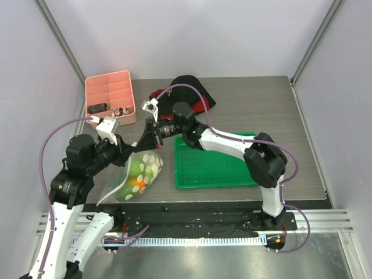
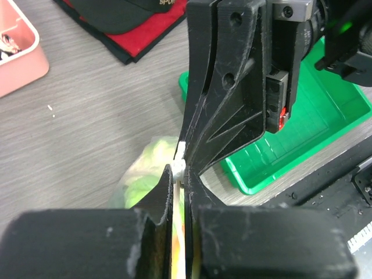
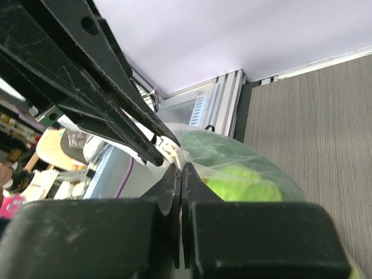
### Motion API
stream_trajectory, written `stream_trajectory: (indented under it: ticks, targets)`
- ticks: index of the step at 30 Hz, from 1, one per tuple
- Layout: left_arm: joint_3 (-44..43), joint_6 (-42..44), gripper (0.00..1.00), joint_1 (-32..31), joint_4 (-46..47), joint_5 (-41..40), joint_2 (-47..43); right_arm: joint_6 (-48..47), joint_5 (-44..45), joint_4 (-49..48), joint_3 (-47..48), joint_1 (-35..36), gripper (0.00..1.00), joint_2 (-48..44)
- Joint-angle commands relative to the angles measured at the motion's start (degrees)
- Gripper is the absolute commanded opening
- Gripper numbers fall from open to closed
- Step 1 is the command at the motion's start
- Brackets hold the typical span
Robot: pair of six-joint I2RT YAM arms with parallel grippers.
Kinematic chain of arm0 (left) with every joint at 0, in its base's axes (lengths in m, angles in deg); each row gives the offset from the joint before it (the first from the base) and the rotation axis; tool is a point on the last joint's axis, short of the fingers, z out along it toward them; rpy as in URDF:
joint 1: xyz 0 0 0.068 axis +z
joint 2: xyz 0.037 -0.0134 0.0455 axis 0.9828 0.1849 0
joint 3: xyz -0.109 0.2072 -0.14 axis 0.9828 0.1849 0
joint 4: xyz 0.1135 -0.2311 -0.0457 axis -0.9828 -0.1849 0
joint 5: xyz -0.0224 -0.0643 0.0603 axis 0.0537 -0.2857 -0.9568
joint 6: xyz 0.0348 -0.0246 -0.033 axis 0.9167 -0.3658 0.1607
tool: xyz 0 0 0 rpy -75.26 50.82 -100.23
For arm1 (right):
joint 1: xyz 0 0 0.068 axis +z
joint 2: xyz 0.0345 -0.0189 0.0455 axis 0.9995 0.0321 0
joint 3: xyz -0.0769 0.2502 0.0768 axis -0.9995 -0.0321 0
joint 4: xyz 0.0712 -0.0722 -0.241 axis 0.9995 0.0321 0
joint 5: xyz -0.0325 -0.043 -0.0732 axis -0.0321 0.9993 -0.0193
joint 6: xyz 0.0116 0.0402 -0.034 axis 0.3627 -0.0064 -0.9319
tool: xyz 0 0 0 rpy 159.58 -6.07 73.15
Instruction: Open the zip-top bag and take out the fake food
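Top external view, lower left of frame: left pincer (image 1: 137,149) and right pincer (image 1: 146,143) both pinch the mouth of the clear crinkly plastic zip-top bag (image 1: 114,189), seemingly unopened, green and orange toy food (image 1: 139,172) all inside.

This is a robot lab test cell, not a home or shop. Pale blank panels (image 1: 203,35) close in a grey wood-grain desk (image 1: 250,99) on three sides, with bare aluminium posts (image 1: 314,39) rising beyond the fingers (image 1: 150,136). Nearer than the fingers, the left arm (image 1: 72,174) and right arm (image 1: 232,142) are bolted to a metal rail (image 1: 325,216), with purple cables (image 1: 42,163) looping off them. A green tray (image 1: 215,168) lies right of the fingers, and a pink compartment box (image 1: 110,96) sits beyond them, leftward.
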Motion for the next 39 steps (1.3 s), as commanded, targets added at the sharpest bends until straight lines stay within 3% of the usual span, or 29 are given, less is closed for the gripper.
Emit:
stream_trajectory:
  ticks: [1, 12, 19, 30, 39]
  targets:
    - [-0.78, 0.91, 0.0, 0.16, -4.73, -1.06, -1.16, 3.17, 6.99, -8.1, -1.21, -1.35, 0.01, -6.29]
    - [-3.5, -6.37, 0.0, 0.07, -7.63, -1.67, -1.24, 15.22, 13.94, -18.13, -2.98, -8.81, 0.01, -3.4]
    - [-3.16, -25.15, 0.0, 0.16, -17.64, -11.61, -7.12, 15.66, 12.45, -16.81, 2.56, -10.58, 0.01, 2.14]
    - [-5.78, -32.75, 0.0, 0.16, -34.42, -9.5, -22.33, 15.57, 13.07, -15.41, 6.16, -10.49, 0.01, 7.85]
    - [1.68, -35.4, 0.0, 0.16, -30.4, 0.34, -29.02, 15.57, 8.69, -16.81, 8.71, -9.26, 0.01, 9.96]
